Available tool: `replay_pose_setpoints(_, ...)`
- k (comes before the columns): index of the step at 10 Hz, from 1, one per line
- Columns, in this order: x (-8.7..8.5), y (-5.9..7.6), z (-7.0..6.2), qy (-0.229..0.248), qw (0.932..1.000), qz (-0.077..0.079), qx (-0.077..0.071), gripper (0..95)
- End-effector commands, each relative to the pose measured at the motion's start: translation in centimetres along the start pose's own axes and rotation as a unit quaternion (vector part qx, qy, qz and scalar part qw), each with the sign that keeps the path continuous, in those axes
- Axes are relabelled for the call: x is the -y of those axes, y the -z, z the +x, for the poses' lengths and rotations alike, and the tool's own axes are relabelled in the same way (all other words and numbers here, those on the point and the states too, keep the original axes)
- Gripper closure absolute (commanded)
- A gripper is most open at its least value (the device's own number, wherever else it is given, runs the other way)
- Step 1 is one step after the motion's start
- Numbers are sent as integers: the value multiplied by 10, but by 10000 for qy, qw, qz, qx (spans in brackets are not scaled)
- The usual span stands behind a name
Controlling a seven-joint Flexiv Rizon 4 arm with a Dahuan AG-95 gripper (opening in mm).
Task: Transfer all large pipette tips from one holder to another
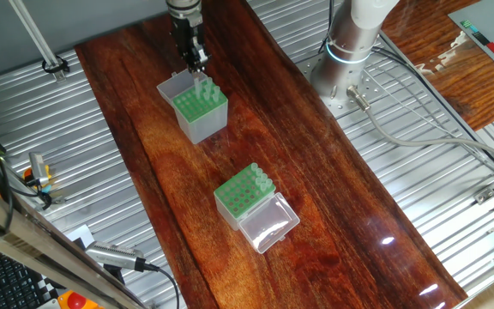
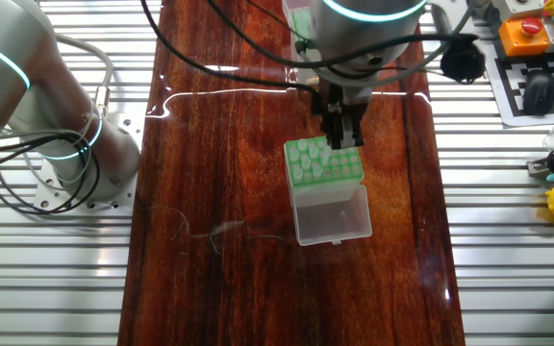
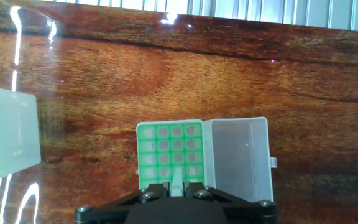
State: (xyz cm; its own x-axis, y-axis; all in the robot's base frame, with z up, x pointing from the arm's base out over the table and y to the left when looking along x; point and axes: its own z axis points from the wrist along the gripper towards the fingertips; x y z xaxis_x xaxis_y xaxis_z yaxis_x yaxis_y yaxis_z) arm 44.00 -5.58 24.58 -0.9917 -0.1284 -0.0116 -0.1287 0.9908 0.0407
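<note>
On the long wooden desk (image 1: 144,154), under the Flexiv arm (image 1: 350,34), two green-topped racks set well apart. Farther from the first fixed camera, the taller grey-sided holder (image 1: 202,116) with its flap open; nearer, the shorter box (image 1: 240,196) with its big clear lid (image 1: 268,225) folded flat beside it. Directly above the taller holder, the end effector (image 1: 197,58), pressed onto one large pipette tip (image 3: 176,179), seen in the hand view as a pale cone between the fingers, point down over the hole plate. Judged a lift-out from the source, though not certain from these views. Next: raise straight until the point clears the plate, carry across to the shorter box, and lower into a free hole. A row of large tips (image 1: 262,178) already stands along one edge there, so aim away from those collars. More tips (image 2: 304,159) stand in the taller holder beside the fingers, close enough to be knocked. Cables and an orange button (image 2: 522,29) lie off the desk.
</note>
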Motion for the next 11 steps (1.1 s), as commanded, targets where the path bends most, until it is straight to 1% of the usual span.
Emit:
replay_pose_setpoints(1, 0, -2, -1, 25, 10000, 4, 27, 950)
replay_pose_setpoints(4, 0, -2, -1, 154, 9999, 2, 19, 950)
replay_pose_setpoints(5, 0, -2, -1, 208, 9998, 51, -5, 950)
replay_pose_setpoints(6, 0, -2, -1, 213, 9998, 65, -7, 950)
replay_pose_setpoints(7, 0, -2, -1, 291, 9995, 78, 99, 950)
replay_pose_setpoints(9, 0, -2, -1, 344, 9993, 71, 115, 950)
replay_pose_setpoints(10, 0, 2, -1, 349, 9993, 69, 104, 950)
replay_pose_setpoints(11, -4, 17, 1, 352, 9993, 67, 103, 950)
